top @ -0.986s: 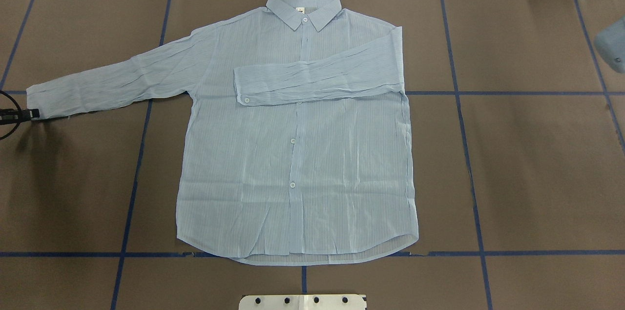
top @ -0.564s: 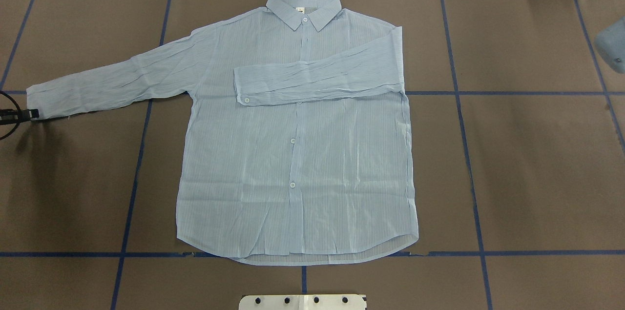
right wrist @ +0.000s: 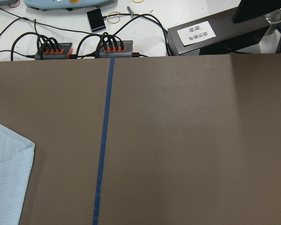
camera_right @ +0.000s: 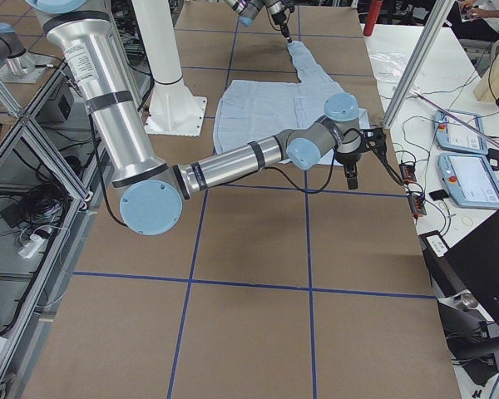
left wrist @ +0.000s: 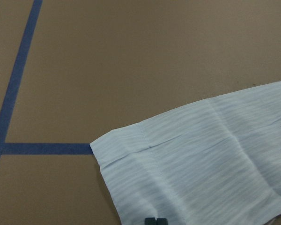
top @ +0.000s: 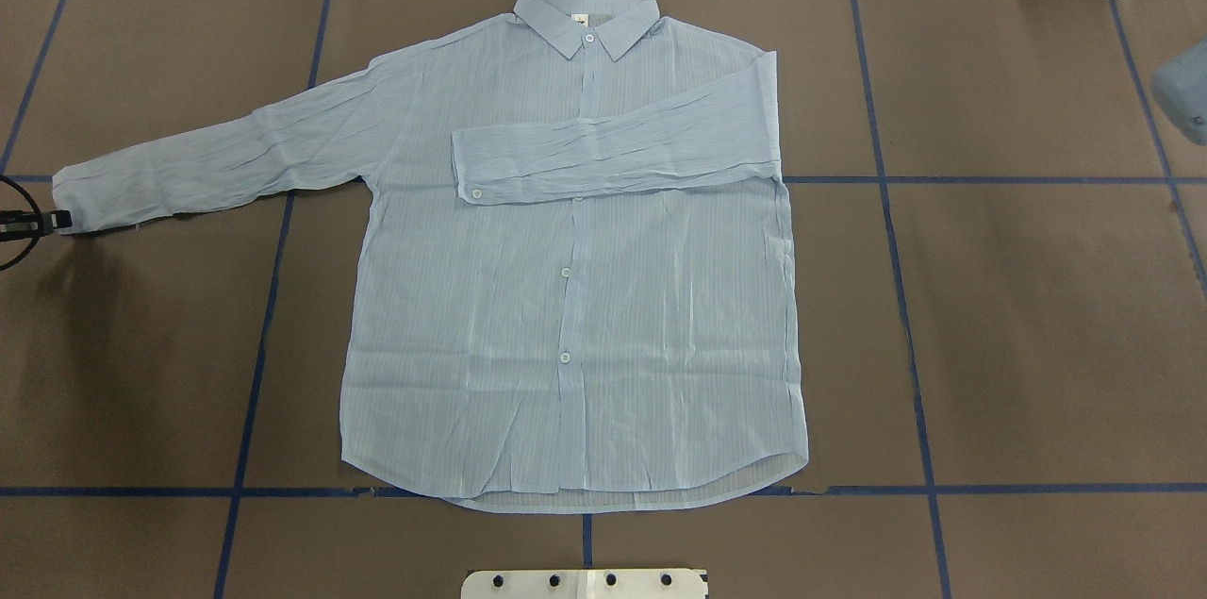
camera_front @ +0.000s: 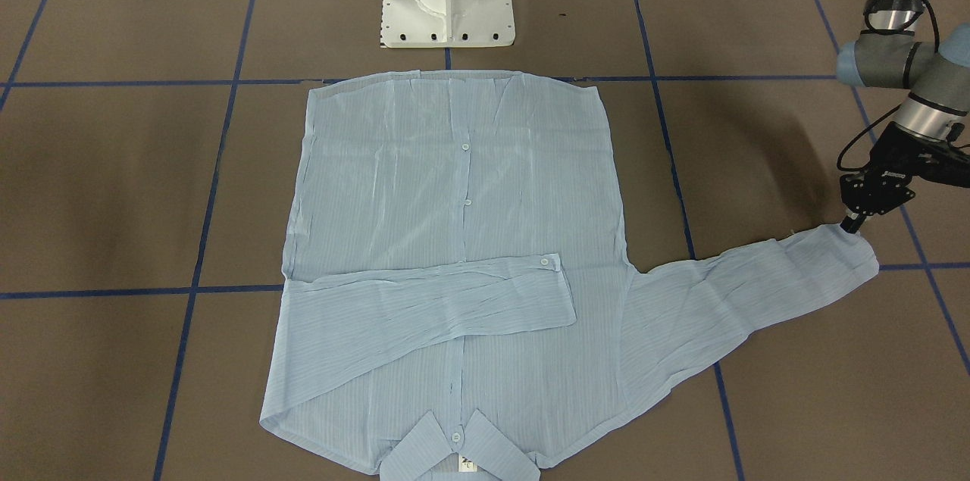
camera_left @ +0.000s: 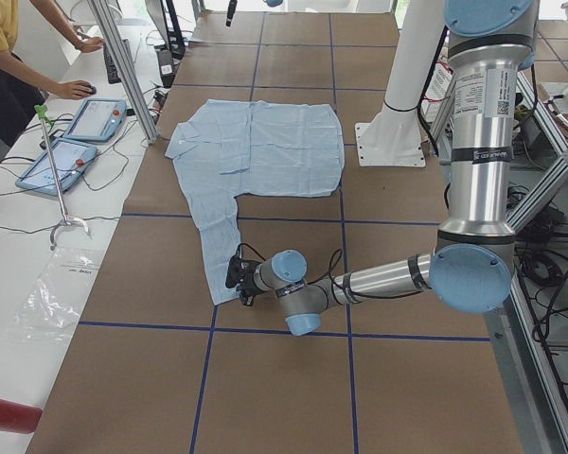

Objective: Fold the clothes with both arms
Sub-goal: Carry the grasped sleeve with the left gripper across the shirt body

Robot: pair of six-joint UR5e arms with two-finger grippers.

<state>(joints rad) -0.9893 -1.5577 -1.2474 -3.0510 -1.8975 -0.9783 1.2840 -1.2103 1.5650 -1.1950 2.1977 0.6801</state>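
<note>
Both sets of jaws were over the worktop [top: 1037,297]. The left jaws looked pinched together on the cuff [left wrist: 131,159] of the shirt [top: 575,316], its sleeve running away from them to the flat body. The right jaws hung well apart from the shirt; they were wide open.

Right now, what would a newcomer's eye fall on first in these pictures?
A pale blue shirt lies spread flat in the middle, buttoned front up, one sleeve folded across its chest. The other sleeve stretches out sideways, and the left gripper appears to pinch its cuff.
</note>
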